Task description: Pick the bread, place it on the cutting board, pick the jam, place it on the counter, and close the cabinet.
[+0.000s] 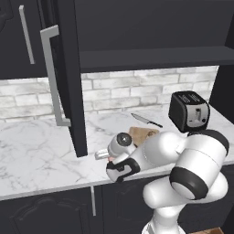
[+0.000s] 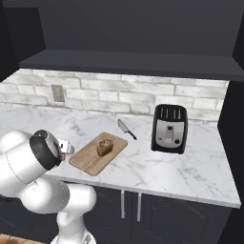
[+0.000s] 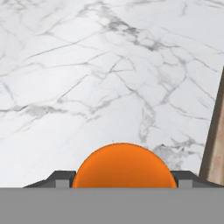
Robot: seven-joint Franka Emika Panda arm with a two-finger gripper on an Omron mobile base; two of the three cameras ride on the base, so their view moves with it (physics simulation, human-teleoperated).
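The jam (image 3: 124, 165) is seen as an orange dome held between the 2 dark finger tips of the gripper (image 3: 124, 180), so the jaws are judged to be clamped on the jar. Below it, white veined marble of the counter (image 3: 87, 78) is spread out, and an edge of the cutting board (image 3: 215, 144) is caught at the right; the jar appears to be carried low over the bare worktop, just beside the board, probably so that it can be set down without crowding the bread. Whether the jar is touching the marble cannot be told.

The bread (image 2: 105, 147) is already stood on the board, with a knife (image 2: 126, 128) behind it and a black toaster (image 2: 169, 127) well to the side. The cabinet (image 1: 68, 82) door is left swung open, its silver bar handle (image 1: 52, 77) projecting over the counter, so closing is judged to remain.
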